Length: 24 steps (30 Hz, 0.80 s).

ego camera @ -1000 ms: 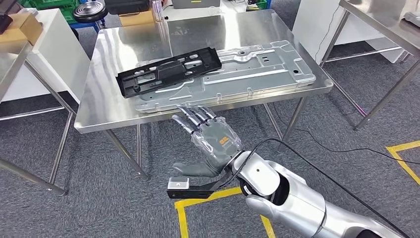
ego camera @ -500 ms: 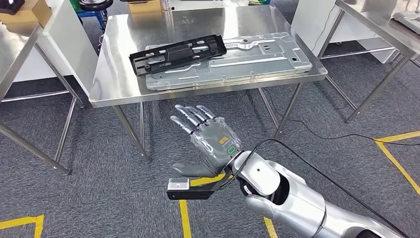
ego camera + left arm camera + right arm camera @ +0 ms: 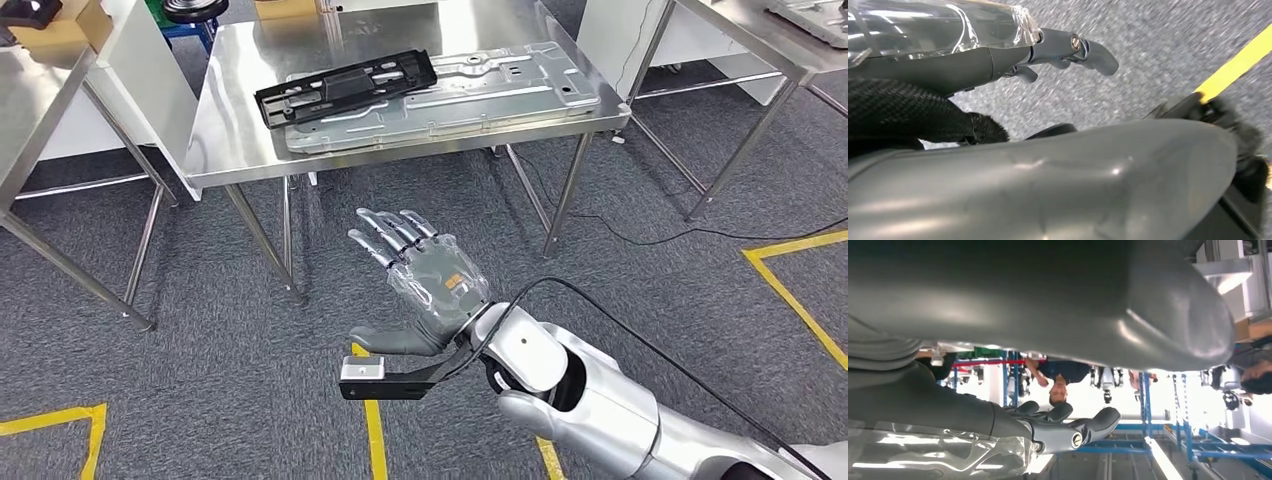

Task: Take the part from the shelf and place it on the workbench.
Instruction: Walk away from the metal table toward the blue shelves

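One whole-scene shift first: worktop [image 3: 240,150] now higher and further off in the head view than a second ago, so likely camera backing away, not things moving. Grey plate still on the worktop, with the black part [image 3: 345,87] lying across its left end, untouched between frames. Right hand [image 3: 425,275] raised over the carpet, fingers spread, holding nothing. Left hand [image 3: 1068,47] hanging by the floor, apparently empty, grip hard to judge. Placement looks done.

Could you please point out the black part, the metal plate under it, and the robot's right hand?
black part [image 3: 345,88]: head view, middle of its frame.
metal plate [image 3: 520,75]: head view, bare surface clear of the black part.
right hand [image 3: 432,280]: head view, back of the hand.
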Each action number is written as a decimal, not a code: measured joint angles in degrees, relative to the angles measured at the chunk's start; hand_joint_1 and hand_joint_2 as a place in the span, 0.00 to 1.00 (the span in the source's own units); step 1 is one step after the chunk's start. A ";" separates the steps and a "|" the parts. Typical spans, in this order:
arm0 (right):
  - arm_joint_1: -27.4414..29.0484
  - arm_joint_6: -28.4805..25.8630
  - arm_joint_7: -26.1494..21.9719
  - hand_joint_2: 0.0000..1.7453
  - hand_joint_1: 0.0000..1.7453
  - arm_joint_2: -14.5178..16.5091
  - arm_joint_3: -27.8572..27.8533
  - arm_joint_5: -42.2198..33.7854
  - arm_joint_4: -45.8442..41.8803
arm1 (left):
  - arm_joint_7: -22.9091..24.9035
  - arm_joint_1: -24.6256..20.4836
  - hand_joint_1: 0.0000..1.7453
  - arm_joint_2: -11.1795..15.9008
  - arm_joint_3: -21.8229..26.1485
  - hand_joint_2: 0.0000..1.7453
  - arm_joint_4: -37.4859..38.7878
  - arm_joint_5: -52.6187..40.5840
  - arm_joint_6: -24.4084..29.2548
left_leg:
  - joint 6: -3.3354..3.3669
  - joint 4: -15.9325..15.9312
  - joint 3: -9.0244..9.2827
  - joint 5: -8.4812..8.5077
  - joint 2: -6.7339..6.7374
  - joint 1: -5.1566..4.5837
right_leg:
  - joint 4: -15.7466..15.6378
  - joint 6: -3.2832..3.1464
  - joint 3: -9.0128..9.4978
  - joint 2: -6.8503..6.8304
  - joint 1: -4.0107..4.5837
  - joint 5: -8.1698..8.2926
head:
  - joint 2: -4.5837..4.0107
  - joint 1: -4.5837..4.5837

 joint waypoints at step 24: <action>0.84 -0.50 1.33 0.00 0.00 -0.93 -1.44 -2.16 -0.08 | 2.53 0.27 0.00 -0.92 -0.14 0.00 0.02 -1.34 1.12 | 2.18 -12.95 7.28 8.91 2.30 -1.06 | 0.42 1.88 5.25 -2.88 0.51 -3.92 | 0.00 0.52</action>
